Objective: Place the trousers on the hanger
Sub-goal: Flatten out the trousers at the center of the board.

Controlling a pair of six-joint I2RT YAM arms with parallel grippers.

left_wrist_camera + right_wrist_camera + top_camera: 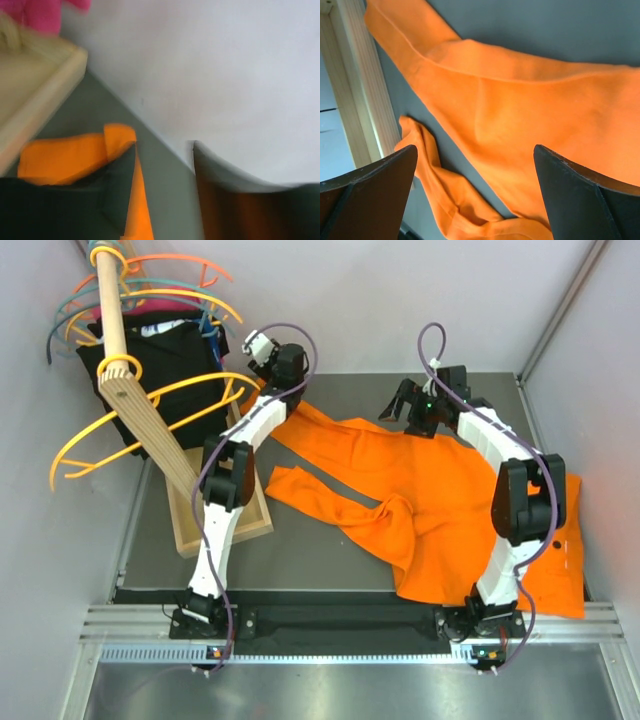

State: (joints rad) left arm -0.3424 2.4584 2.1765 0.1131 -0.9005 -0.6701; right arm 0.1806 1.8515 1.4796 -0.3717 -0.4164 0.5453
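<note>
1. The trousers are spread flat across the table. The waist is draped over the near right edge, and one leg is stretched to the far left while the other is crumpled in the middle.
2. The hanger is hung on the slanted wooden rack at the far left, among other hangers and black garments. It is not yet touched by the cloth.
3. The right gripper is held above the far middle of the cloth. Its fingers are spread wide and nothing is held.
4. The left gripper is poised at the far-left leg end. Its fingers are parted and no cloth is clamped.
5. The step in hand is judged to be picking up that leg end. It would best be pinched through both layers at the hem, then lifted and fed over the hanger's lower bar, with the neighbouring hangers kept from snagging.
6. The waist could be lifted by the right arm so that drag is reduced.
7. No brand, label or writing can be read.
</note>
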